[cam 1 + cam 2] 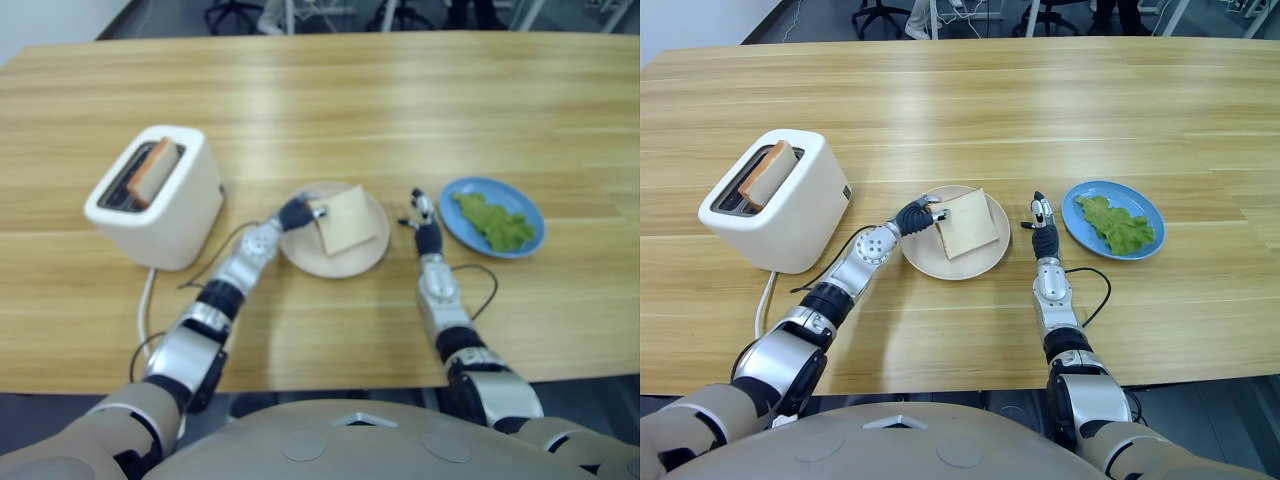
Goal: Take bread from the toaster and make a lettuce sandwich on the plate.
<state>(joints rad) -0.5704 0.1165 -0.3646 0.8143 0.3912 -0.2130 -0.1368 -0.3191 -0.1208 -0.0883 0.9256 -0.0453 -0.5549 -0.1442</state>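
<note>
Pinching 1 light, squishy bread slice (968, 225) by its crust edge, tilted on the plate (940, 265), left hand (912, 217) should grip gently, while right hand (1042, 232) sits empty, fingers uncurled, near the floppy lettuce (1118, 226).

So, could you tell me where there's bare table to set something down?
Bare: the far half of the table, behind the toaster, beige plate and blue plate. Crowded: the right hand stands in the gap between those plates.

Tabletop (1040, 110): light wood, plank-grained, spanning the view.
Chair base (875, 14): black, wheeled, on dark floor (815, 25) beyond the far edge.
Wall (690, 20): white, far left.
</note>
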